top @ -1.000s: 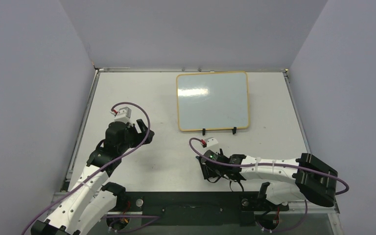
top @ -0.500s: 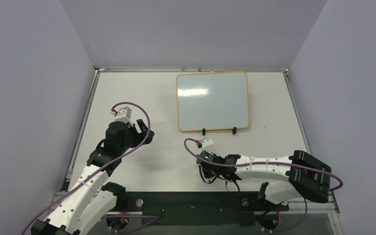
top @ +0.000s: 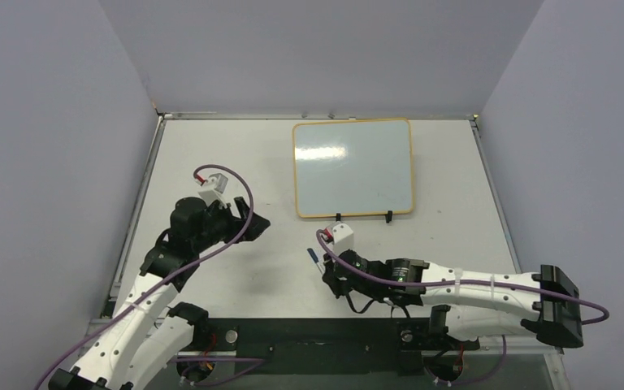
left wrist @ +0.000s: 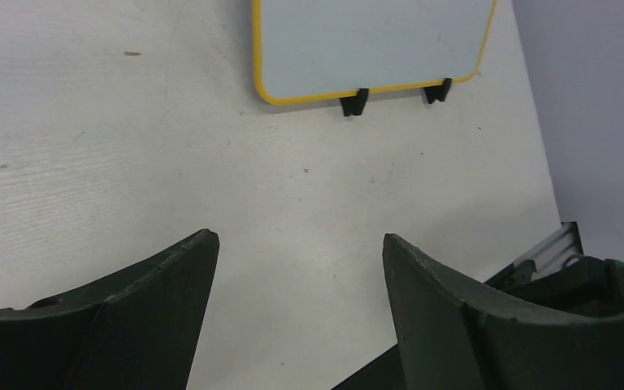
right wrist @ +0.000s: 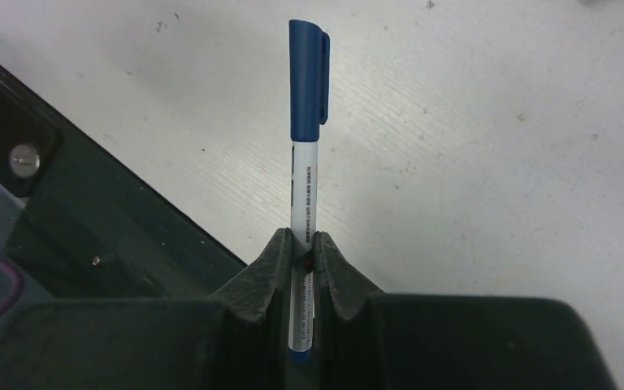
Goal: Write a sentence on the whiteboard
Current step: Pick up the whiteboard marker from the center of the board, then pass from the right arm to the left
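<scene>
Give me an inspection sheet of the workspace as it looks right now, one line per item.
Surface: white table, a few small dark specks.
Job's things: whiteboard at the far side, yellow frame, blank, no sentence written yet; marker with its blue cap on.
Clutter: nothing seen.
Grippers: left gripper open and empty above the table; right gripper shut on the marker's barrel.
Cables: purple cable loops at each wrist, apart from the whiteboard.
Surroundings: plain grey walls on three sides; black rail along the near edge.
</scene>
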You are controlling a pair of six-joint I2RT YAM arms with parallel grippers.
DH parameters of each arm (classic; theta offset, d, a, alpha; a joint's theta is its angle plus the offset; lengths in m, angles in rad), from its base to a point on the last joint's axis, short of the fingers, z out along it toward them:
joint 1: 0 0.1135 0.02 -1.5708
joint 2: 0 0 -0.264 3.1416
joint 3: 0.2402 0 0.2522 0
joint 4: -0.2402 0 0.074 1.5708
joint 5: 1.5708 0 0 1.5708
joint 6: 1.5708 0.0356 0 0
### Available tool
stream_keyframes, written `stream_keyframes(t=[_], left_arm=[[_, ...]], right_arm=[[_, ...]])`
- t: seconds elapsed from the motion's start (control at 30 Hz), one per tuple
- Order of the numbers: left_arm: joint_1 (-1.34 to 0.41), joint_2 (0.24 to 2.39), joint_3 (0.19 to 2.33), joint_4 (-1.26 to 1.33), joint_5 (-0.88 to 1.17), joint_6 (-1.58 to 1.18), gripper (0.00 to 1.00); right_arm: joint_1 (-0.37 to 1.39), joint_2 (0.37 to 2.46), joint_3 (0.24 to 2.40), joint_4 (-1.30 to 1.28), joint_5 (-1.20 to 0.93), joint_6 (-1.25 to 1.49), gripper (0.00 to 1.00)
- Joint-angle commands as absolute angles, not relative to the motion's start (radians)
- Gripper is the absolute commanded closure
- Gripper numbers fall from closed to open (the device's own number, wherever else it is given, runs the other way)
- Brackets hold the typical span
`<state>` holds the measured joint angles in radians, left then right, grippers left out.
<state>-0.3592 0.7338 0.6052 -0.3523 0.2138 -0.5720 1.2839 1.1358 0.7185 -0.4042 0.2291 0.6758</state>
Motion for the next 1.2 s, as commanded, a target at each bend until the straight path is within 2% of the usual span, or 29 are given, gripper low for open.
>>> stream_keyframes(t=[0.0, 0.3, 0.47, 0.83, 1.17], left_arm=[[-0.364, 0.752, 0.707, -0.251, 0.432, -0.591, 0.28], [-0.364, 0.884, 0.836, -0.279, 0.640, -0.610, 0.28], [-0.381, 0.943, 0.812, -0.160, 0.769, -0.682, 0.31], [-0.555, 1.018, 0.804, -0.118, 0.766, -0.678, 0.30], [-0.568, 1.056, 0.752, 0.061, 0.832, -0.761, 0.32]], right_arm=[[1.290, 1.041, 0.751, -0.397, 0.272, 0.628, 1.00], [1.297, 0.890, 0.740, -0.361, 0.296, 0.575, 1.00], [1.298, 0.881, 0.762, -0.355, 0.288, 0.545, 1.00], [1.297, 0.932, 0.815, -0.331, 0.267, 0.475, 1.00], [1.297, 0.914, 0.818, -0.307, 0.224, 0.448, 1.00]])
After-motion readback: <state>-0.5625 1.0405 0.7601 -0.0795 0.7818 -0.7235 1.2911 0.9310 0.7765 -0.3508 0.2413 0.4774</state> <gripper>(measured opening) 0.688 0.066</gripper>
